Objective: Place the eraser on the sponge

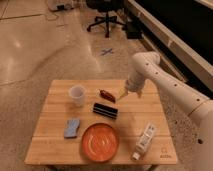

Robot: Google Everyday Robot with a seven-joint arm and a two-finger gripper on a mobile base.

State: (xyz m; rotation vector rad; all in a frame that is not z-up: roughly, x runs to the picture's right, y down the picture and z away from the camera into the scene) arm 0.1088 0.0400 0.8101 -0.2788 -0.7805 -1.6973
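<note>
Hovering: gripper (121, 95) hangs well above the table (55, 150), back right, just beside the small dark red object (105, 93).
Tool state: fingers spread apart.
Eraser (105, 109): flat on the table centre, apart from the gripper.
Sponge (72, 128): front left, beside the orange plate (100, 142), top bare.
Risk: red object sits nearest, so a wrong pick is likely; the wavy, soft sponge may tip the eraser off.
</note>
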